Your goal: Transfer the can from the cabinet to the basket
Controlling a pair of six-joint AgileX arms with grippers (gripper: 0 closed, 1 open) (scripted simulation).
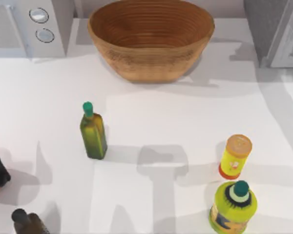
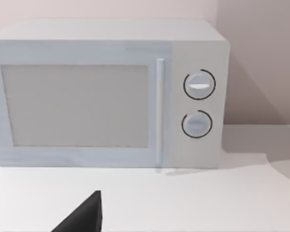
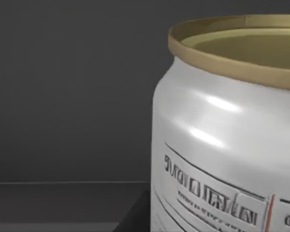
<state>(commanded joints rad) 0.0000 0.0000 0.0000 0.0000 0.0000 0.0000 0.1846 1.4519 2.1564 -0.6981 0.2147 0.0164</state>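
The can (image 3: pixel 222 145) is showing a silvery-white body, a gold rim and grey lettering against dark grey walls. One basket (image 1: pixel 150 36) and four bottles are standing on the table; either gripper's grip I cannot tell.

basket (image 1: pixel 151 39) upper centre, upright | white appliance with two knobs (image 1: pixel 31 27) upper left | cabinet (image 1: pixel 276 31) upper right, pale door | green bottle (image 1: pixel 93 131) left of centre | yellow tube (image 1: pixel 235 157) lower right, just above yellow-green bottle (image 1: pixel 233 207) | brown bottle (image 1: pixel 29 223) lower left corner
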